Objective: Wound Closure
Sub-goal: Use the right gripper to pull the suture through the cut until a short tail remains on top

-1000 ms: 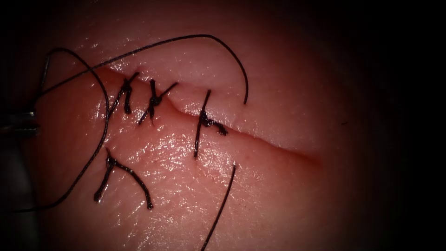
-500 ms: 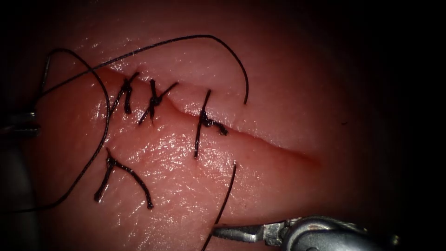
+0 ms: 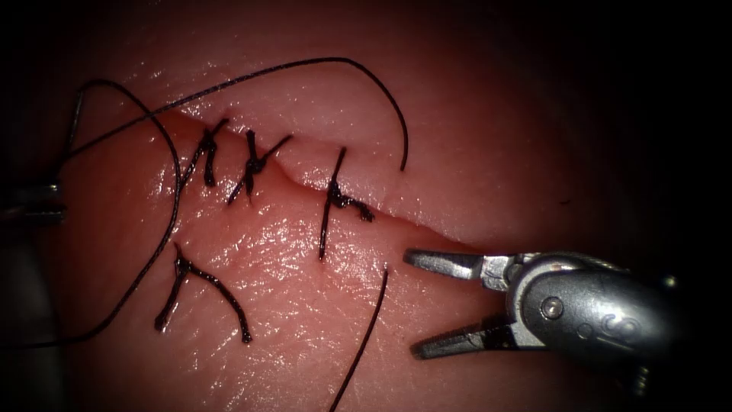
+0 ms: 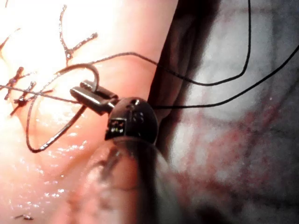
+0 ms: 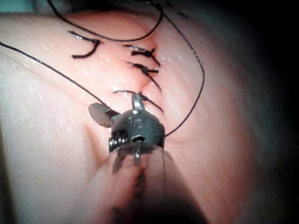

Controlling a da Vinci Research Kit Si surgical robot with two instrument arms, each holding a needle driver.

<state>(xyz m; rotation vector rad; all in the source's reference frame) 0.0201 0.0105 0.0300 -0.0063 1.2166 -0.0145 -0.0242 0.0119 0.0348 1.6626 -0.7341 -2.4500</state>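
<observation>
The tissue (image 3: pixel 457 152) has a slanting cut (image 3: pixel 457 240) with three knotted stitches (image 3: pixel 255 162) along its left part. At the far left, my left tool (image 3: pixel 46 200) (image 4: pixel 77 92) is shut on the curved needle (image 3: pixel 72 122) (image 4: pixel 91 70) near mid-curve. The needle is left of the cut and seems out of the tissue. Thread (image 3: pixel 335 59) arcs from there over the cut and ends at the right of the last stitch. My right tool (image 3: pixel 412 304) (image 5: pixel 117 106) has its jaws wide open over the cut's unstitched right part, holding nothing.
A loose forked piece of cut thread (image 3: pixel 202 281) lies on the tissue below the stitches. A second thread strand (image 3: pixel 366 336) runs down to the lower edge, just left of the right tool's lower jaw. A thread loop (image 3: pixel 164 229) curves along the left side.
The right tool came in from the lower right and rose to the cut's open end with its jaws open. The left tool, needle and thread stayed where they were.
</observation>
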